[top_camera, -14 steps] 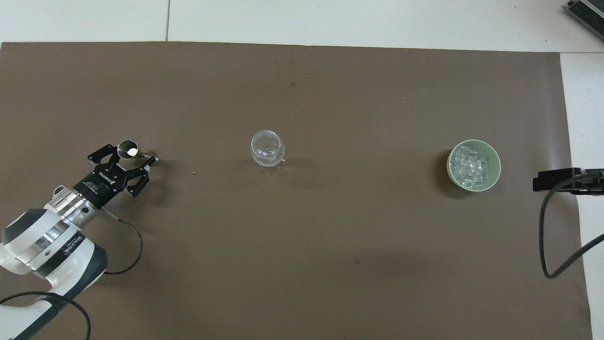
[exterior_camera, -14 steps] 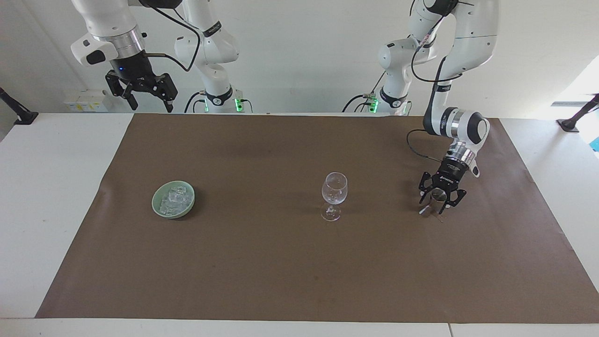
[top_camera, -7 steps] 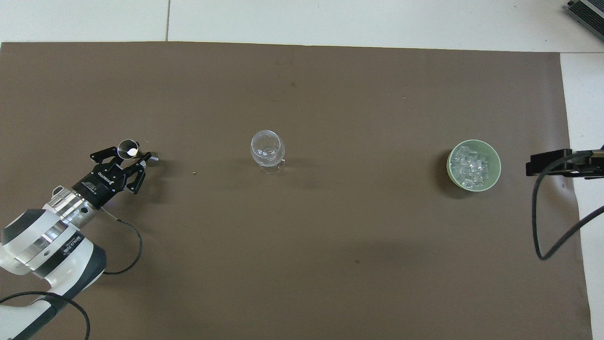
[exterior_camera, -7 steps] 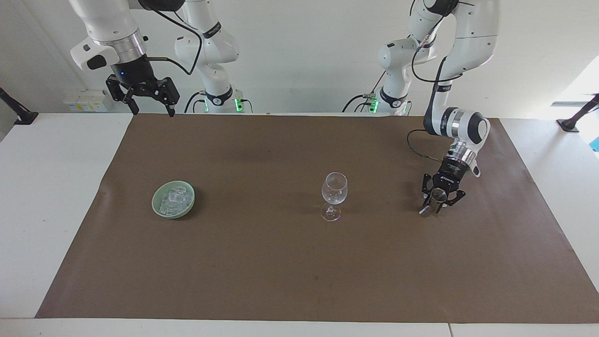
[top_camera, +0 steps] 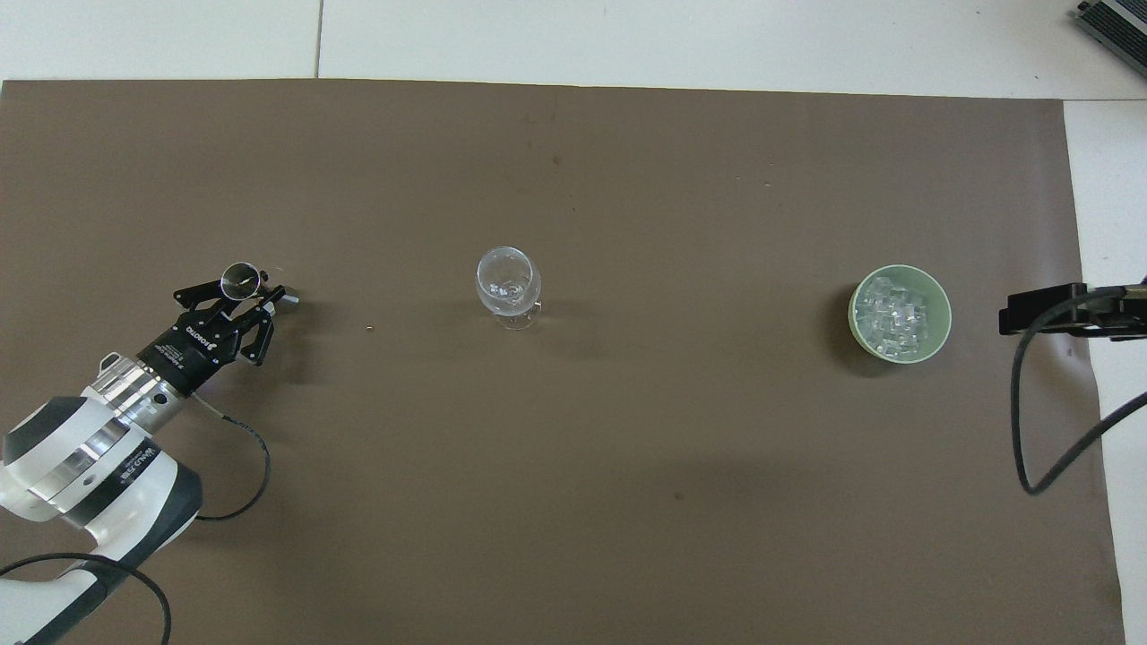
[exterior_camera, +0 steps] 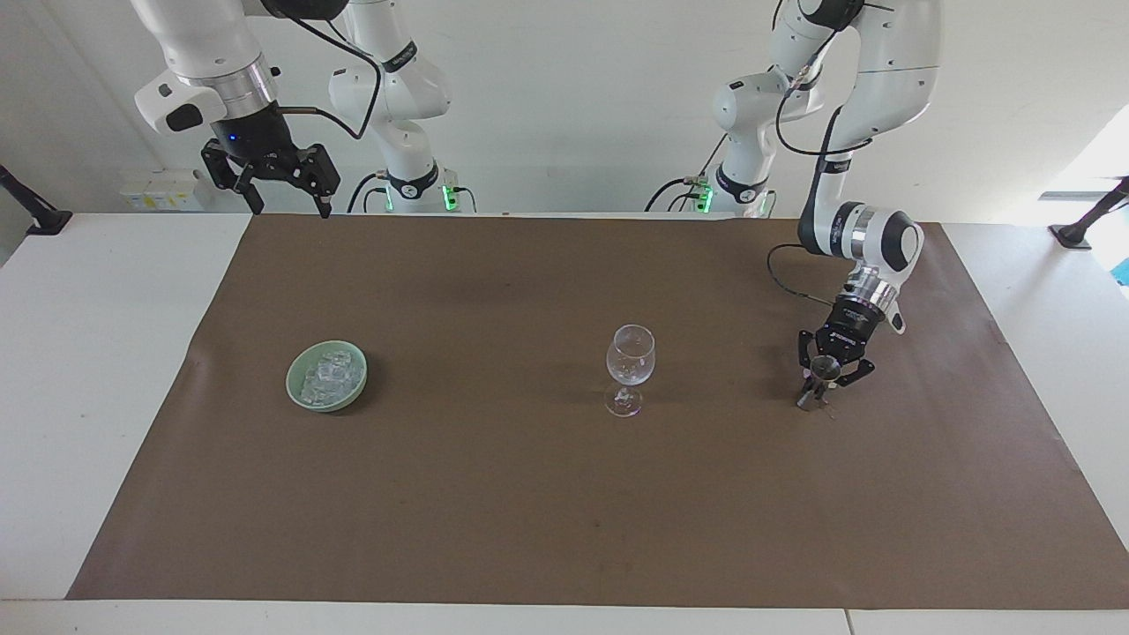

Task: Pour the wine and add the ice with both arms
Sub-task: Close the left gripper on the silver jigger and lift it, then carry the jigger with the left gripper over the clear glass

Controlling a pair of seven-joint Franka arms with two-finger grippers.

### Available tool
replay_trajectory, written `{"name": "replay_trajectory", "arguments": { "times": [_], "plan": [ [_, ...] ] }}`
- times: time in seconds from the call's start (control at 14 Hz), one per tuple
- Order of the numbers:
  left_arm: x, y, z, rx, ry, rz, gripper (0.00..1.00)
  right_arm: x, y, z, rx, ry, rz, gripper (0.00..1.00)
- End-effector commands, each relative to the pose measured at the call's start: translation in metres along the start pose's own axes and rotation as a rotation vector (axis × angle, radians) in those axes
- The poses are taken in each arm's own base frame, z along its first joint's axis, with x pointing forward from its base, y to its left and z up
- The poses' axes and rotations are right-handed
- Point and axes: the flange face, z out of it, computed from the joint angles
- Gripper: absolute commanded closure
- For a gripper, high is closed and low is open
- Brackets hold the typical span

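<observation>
Now clamped: left tool point(exterior_camera: 825, 381) on small metal cup point(top_camera: 240, 279), wine glass point(exterior_camera: 630, 354) beside, toward right arm's end; right tool point(exterior_camera: 278, 181) open, waiting.

One wine glass point(exterior_camera: 630, 369), one green bowl point(exterior_camera: 295, 392) of uncounted ice cubes point(exterior_camera: 328, 374), one small metal cup point(exterior_camera: 822, 379), two arms.

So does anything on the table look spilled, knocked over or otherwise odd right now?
Nothing stands out. The wine glass stands upright, the ice sits inside its green bowl, and the left pincer is shut on a small metal cup. No spill shows on the brown mat.
</observation>
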Motion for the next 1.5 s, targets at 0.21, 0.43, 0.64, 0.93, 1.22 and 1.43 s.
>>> {"name": "replay_trajectory", "arguments": {
  "times": [0.21,0.43,0.64,0.93,1.22,1.43],
  "plan": [
    [-0.019,0.013,0.011,-0.022,-0.028,-0.005,1.0,0.001,0.006,-0.004,0.02,-0.007,-0.012,0.0],
    [-0.051,0.013,0.023,-0.024,-0.021,-0.04,1.0,0.001,0.006,-0.004,0.02,-0.007,-0.012,0.0],
    [-0.087,0.003,0.033,-0.044,0.024,-0.057,1.0,0.001,0.011,-0.004,0.018,-0.009,-0.003,0.0],
    [-0.138,-0.03,0.043,-0.045,0.05,-0.087,1.0,0.0,-0.002,-0.01,0.011,-0.002,-0.021,0.0],
    [-0.186,-0.067,0.063,-0.007,0.025,-0.043,1.0,-0.004,0.003,-0.01,0.012,-0.002,-0.008,0.0],
    [-0.212,-0.094,0.076,0.024,0.013,0.001,1.0,-0.009,0.0,-0.006,0.01,-0.008,-0.013,0.0]
  ]
}}
